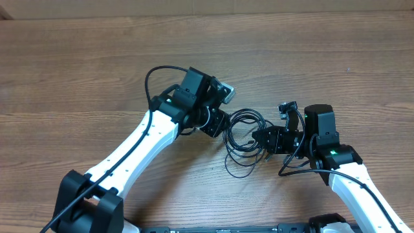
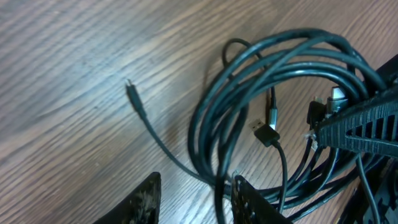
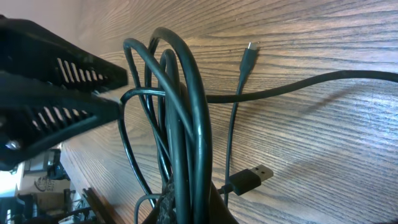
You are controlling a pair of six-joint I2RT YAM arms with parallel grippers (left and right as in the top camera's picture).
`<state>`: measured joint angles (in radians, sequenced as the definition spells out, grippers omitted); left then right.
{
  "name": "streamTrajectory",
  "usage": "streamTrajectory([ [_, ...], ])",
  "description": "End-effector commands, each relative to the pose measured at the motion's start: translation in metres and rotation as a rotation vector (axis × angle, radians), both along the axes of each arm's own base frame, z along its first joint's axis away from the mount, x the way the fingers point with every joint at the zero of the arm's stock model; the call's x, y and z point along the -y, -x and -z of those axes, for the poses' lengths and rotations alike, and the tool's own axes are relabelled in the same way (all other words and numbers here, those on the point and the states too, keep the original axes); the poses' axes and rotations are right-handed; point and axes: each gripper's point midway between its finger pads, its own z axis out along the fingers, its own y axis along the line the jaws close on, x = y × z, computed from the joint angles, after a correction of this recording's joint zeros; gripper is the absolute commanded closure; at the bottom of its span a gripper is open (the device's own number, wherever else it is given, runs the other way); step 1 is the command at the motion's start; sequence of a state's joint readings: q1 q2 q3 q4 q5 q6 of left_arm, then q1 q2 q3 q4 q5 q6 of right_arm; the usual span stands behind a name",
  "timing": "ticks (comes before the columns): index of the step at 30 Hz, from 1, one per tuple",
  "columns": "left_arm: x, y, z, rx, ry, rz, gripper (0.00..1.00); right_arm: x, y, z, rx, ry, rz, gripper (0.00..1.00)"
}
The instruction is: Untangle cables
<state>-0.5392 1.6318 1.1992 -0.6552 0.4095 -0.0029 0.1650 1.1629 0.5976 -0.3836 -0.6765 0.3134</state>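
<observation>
The cables are thin black cords looped in a tangle at the table's middle. My left gripper stands at the tangle's left edge. In the left wrist view the left gripper is open, and one strand runs loose through the gap close to the right finger. My right gripper is at the tangle's right side. In its own view the right gripper is shut on several strands of the cables. A USB plug and a small plug tip lie free on the wood.
The wooden table stretches around both arms. One loose cable end trails left of the coil. The left arm's own thicker wire arcs behind its wrist. The right gripper's latticed fingers reach into the left wrist view.
</observation>
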Motion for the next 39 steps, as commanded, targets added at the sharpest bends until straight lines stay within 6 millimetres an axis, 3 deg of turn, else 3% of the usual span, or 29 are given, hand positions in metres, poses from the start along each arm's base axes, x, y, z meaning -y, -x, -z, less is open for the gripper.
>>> streamTrajectory([
  [1, 0.013, 0.006, 0.003, -0.004, 0.015, 0.061, 0.63, -0.002, -0.006, -0.012, 0.036, -0.013, -0.012, 0.96],
  [6, 0.017, 0.006, 0.003, 0.006, 0.021, 0.069, 0.64, -0.002, -0.006, -0.012, 0.037, -0.012, -0.012, 0.96],
  [13, 0.014, 0.002, 0.001, 0.012, 0.021, 0.054, 0.96, -0.002, -0.006, -0.011, 0.036, -0.009, -0.009, 0.96],
  [17, 0.005, -0.003, -0.013, 0.025, 0.042, 0.008, 0.96, 0.01, -0.01, 0.0, 0.016, 0.06, 0.052, 0.96],
  [24, -0.031, -0.004, -0.057, 0.085, 0.074, -0.074, 0.96, 0.053, -0.014, 0.03, -0.114, 0.242, 0.312, 0.97],
  [30, -0.065, 0.004, -0.076, 0.083, 0.068, -0.152, 0.96, 0.058, -0.013, 0.033, -0.122, 0.268, 0.328, 0.96],
  [39, -0.113, 0.007, -0.083, 0.045, 0.041, -0.29, 0.96, 0.064, -0.008, 0.038, -0.144, 0.307, 0.345, 0.96],
])
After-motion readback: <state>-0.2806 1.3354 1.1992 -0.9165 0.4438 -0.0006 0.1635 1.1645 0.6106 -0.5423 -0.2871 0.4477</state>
